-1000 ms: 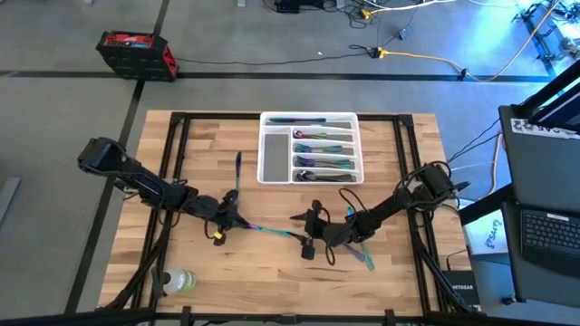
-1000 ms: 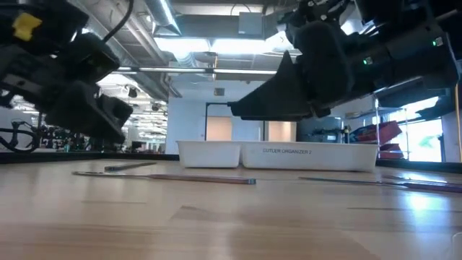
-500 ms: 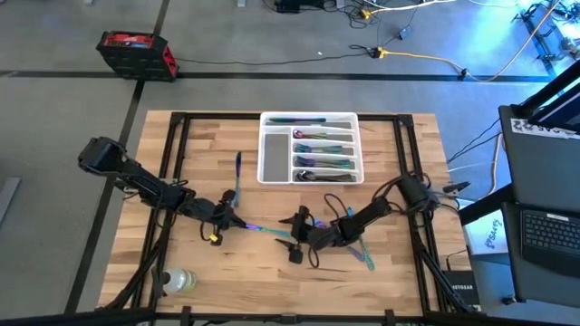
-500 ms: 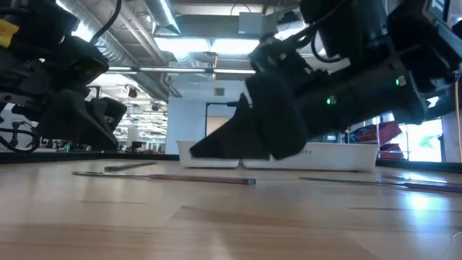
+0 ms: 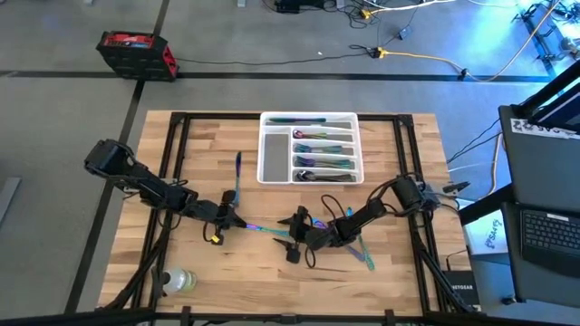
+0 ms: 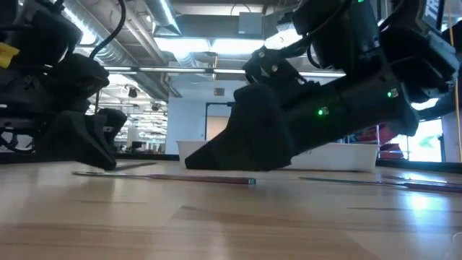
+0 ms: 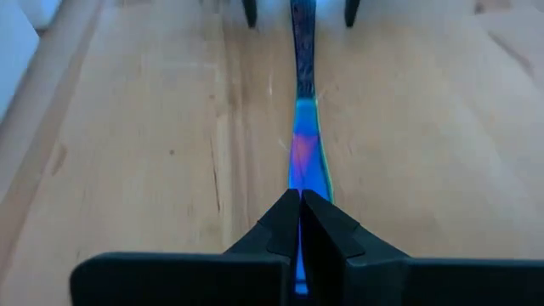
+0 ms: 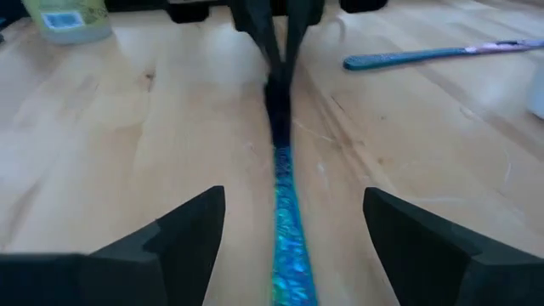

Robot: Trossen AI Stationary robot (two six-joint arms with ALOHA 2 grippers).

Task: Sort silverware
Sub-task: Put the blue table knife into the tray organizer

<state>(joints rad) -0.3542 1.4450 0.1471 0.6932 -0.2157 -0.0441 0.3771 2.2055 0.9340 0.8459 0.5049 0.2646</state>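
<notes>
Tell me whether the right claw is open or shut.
Open. The right claw has its two fingers spread wide on either side of the utensil lying on the table, not touching it.

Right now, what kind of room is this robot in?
Probably a robotics lab or workshop. A wooden table stands on a bare grey floor, cables trail across it, a laptop waits nearby, and open ceiling ducts run overhead.

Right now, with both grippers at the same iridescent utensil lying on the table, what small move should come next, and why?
Probably the right gripper should close on the utensil. Its fingers stand open on either side of the slim piece, which runs straight between them, while the left gripper is shut just above the other end. Closing would secure a hold, likely before a handover toward the tray.
</notes>
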